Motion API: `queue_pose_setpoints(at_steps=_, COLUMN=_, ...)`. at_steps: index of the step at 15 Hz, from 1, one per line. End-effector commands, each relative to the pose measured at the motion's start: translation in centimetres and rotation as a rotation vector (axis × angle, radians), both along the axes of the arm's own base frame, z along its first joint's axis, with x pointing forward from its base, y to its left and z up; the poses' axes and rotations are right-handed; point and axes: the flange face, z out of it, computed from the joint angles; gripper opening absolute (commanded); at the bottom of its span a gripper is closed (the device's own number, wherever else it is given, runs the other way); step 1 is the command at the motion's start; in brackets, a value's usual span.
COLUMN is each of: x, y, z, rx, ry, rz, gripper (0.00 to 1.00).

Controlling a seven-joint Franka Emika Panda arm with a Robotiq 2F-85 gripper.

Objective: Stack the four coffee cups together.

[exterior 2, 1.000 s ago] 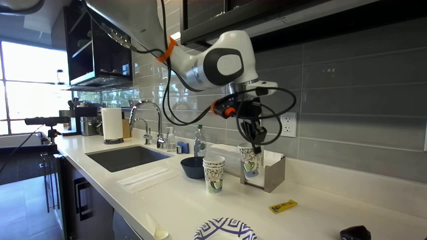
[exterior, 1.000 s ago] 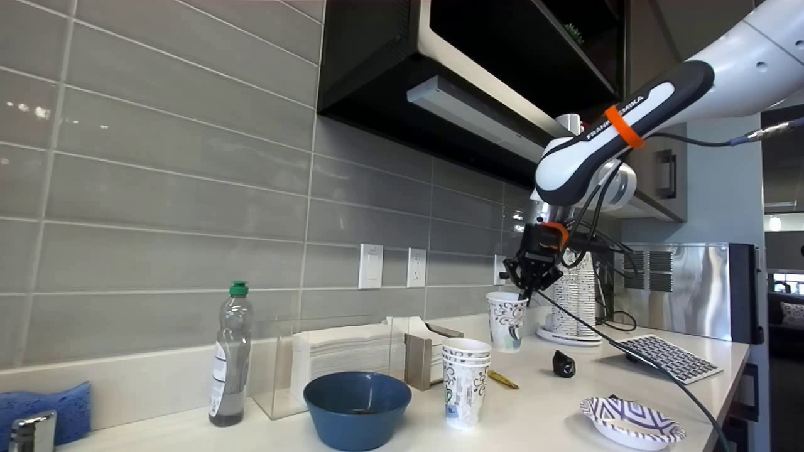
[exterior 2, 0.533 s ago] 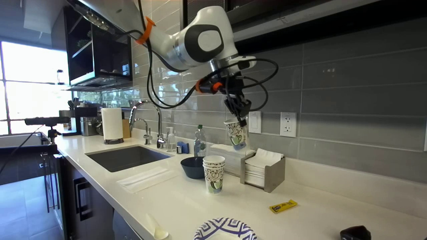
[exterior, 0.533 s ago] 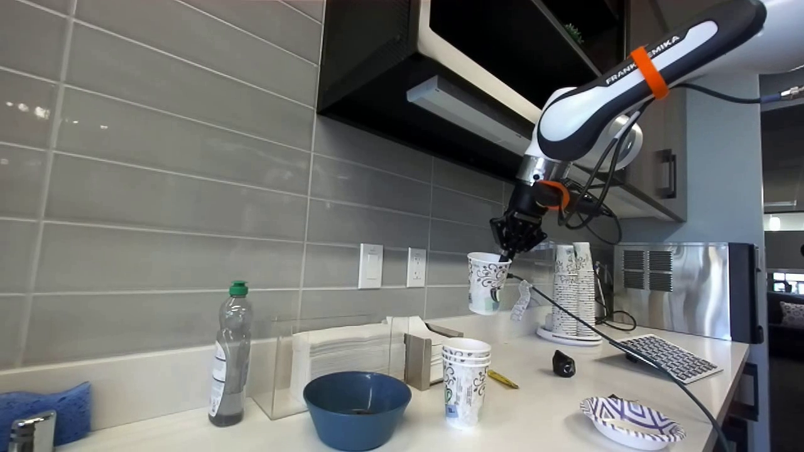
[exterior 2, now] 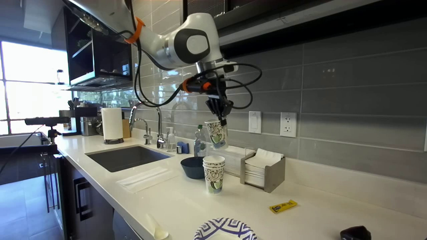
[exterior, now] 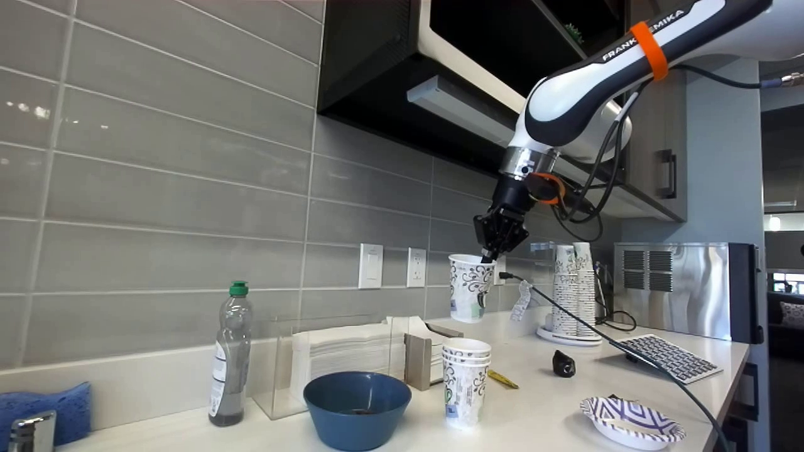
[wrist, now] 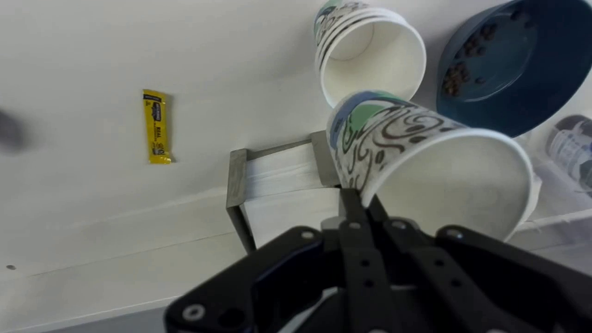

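Already three cups (wrist: 372, 54) look nested, top centre in wrist view! Gripper (wrist: 364, 199) pinches the fourth cup (wrist: 423, 162) by its rim; one drop-in should remain.

The white arm (exterior: 559, 97) has black panels (exterior: 556, 132), orange bands (exterior: 650, 50), black cables (exterior 2: 160, 105) and a black, screw-studded gripper (wrist: 364, 202)

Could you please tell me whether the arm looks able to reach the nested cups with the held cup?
Probably yes: the gripper holds a cup higher than the nested cups, whose mouth is open, with nothing visible between them.
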Motion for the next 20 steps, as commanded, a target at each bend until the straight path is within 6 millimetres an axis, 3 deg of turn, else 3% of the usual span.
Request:
queue_pose_setpoints(at_steps=1, x=-0.7, y=0.5, z=-0.6, rx=0.031, ry=0.041, rz=0.059, gripper=0.01)
queue_pose_setpoints(at_steps=20, x=0.9, y=-1.2, z=-4.5, rx=0.102, ry=0.097, rz=0.12, gripper=0.01)
